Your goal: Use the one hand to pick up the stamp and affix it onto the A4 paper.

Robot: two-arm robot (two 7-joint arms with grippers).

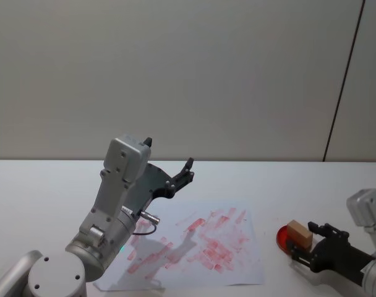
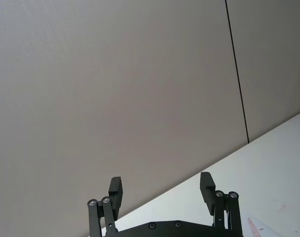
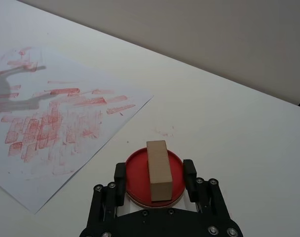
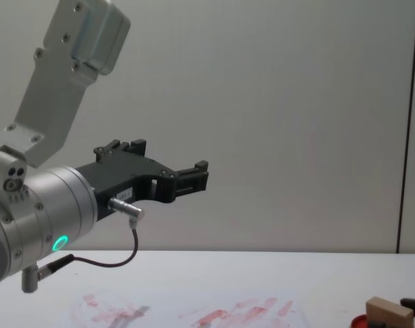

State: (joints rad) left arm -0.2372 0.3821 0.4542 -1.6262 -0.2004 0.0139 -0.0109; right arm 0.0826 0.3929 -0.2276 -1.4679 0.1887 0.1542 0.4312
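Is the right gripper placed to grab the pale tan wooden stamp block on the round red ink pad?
Likely yes. The right gripper sits open, fingers flanking the pale tan wooden stamp block on the round red ink pad, nothing between. The left gripper hangs open, raised, well aside.

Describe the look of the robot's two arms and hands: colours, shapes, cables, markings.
Both arms are silver-grey metal. The left arm has a green light and a thin black cable on a metal plug. The right arm shows a boxy link. The left hand and right hand are black and angular, with short blocky fingers and silver rivets.
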